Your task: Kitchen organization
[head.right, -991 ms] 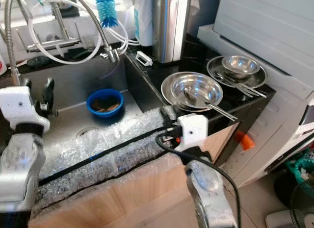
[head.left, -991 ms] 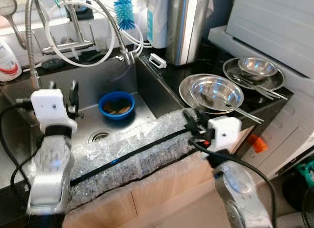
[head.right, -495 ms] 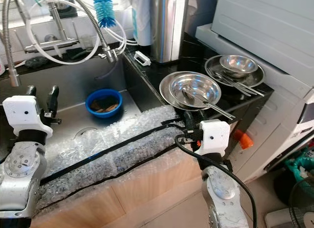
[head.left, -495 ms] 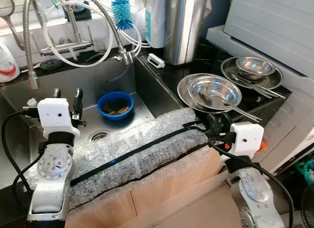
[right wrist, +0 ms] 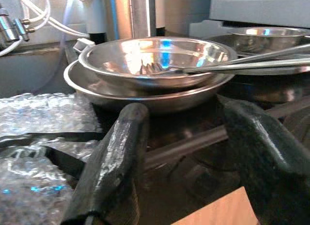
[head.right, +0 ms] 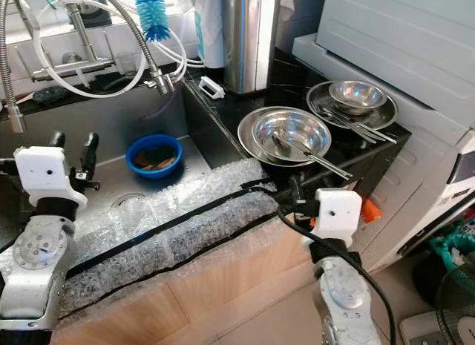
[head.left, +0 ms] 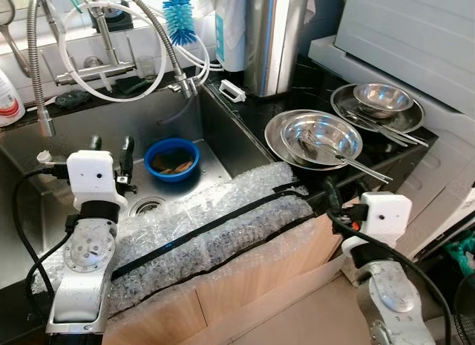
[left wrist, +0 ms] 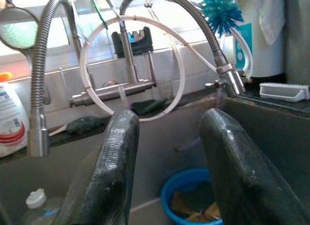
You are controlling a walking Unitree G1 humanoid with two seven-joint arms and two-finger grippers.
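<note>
Sink (head.left: 89, 137): blue bowl (head.left: 171, 158) inside.
Left gripper (head.left: 111, 146): fingers wide, at 9 o'clock.
Right gripper (right wrist: 186, 152): fingers wide, facing steel bowl (right wrist: 155, 58).

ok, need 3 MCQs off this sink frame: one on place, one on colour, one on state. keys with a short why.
1. Where is the blue bowl?
A. in the sink basin
B. on the black counter
C. on the bubble wrap

2. What colour is the bottle brush head behind the tap?
A. red
B. blue
C. yellow

3. How is the right tool set?
A. shut on a fork
B. shut on the bubble wrap
C. open, holding nothing

Answers:
1 A: it sits on the sink floor by the drain.
2 B: the bristles are bright blue.
3 C: the right wrist view shows its two fingers apart, facing the stacked steel bowls with nothing between them.
</note>
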